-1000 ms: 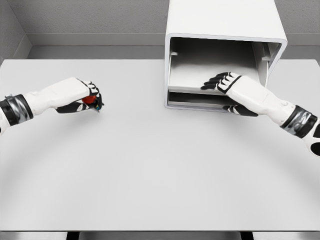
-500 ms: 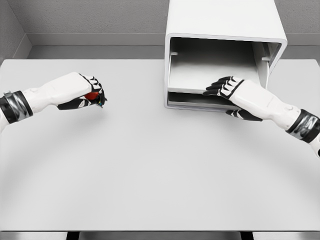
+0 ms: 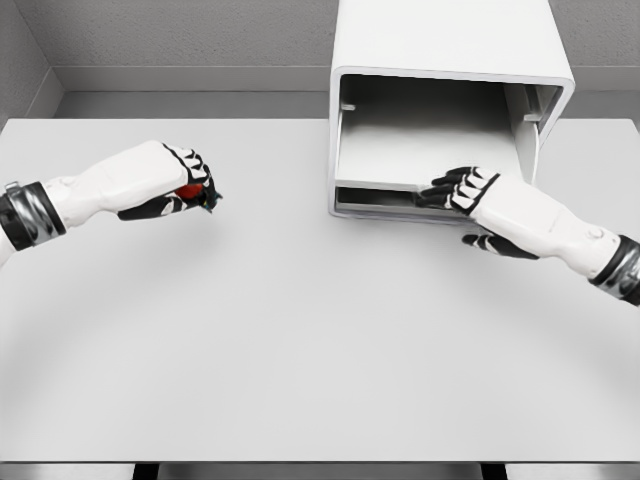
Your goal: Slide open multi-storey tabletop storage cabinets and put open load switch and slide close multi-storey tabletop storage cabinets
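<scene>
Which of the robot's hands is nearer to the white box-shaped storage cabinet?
Right. The right hand rests at the white box-shaped storage cabinet's open front, fingers on its shelf edge. The left hand, gripping a small red object, is well off to its left.

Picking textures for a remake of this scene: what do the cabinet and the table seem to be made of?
Cabinet: looks like matte white plastic or painted metal; its corners are rounded, its walls thin, and it has no grain or glare. Table: a smooth, pale grey matte top, perhaps laminate; it is uniform, with only soft shadows.

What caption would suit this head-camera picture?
Right hand at the white cabinet's drawer edge; left hand grips a red switch.
</scene>
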Motion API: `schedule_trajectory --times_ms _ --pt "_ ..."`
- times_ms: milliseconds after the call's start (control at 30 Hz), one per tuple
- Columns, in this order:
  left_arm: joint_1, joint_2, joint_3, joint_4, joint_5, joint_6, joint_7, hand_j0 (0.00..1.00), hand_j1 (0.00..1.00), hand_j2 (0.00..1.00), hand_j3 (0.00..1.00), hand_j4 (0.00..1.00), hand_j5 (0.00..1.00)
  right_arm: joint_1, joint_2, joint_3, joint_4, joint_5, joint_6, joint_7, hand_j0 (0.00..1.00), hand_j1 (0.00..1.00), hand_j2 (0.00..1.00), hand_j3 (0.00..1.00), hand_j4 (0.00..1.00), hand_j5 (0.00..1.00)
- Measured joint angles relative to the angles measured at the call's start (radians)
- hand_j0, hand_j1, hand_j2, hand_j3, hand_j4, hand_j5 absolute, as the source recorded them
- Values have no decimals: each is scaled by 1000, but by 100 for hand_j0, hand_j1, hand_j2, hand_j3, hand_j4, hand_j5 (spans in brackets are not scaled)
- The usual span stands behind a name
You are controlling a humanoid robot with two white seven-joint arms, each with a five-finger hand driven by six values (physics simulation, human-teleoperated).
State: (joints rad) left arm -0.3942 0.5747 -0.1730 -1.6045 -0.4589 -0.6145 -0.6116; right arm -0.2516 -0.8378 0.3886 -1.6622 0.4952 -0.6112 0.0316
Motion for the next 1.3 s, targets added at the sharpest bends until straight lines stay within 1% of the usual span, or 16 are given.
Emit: schedule_trajectory --times_ms 100,267,467,667,867,1100,1300 --pt "0 0 4 -15 1 0 0 39 39 39 39 39 39 3 -8 -23 -19 -2 0 0 85 85 85 85 85 85" --pt "0 0 8 -39 1 0 0 39 39 39 39 39 39 11 -17 -43 -27 -2 0 0 85 85 85 85 85 85" --pt "2 -3 14 -72 1 0 0 39 39 39 39 39 39 3 -8 -48 -18 2 0 5 85 85 85 85 85 85" --pt "2 -8 21 -111 3 0 0 39 39 39 39 39 39 2 17 -42 -8 8 0 9 85 85 85 85 85 85" --pt "0 -10 26 -143 4 0 0 39 39 39 39 39 39 20 29 -34 -5 21 0 10 85 85 85 85 85 85" --pt "-5 -12 27 -179 17 0 0 39 39 39 39 39 39 38 25 -33 -11 23 0 9 86 86 86 86 86 86" --pt "-15 -29 27 -192 22 0 0 40 40 40 40 40 40 61 19 -37 -17 20 0 7 87 87 87 87 87 87"
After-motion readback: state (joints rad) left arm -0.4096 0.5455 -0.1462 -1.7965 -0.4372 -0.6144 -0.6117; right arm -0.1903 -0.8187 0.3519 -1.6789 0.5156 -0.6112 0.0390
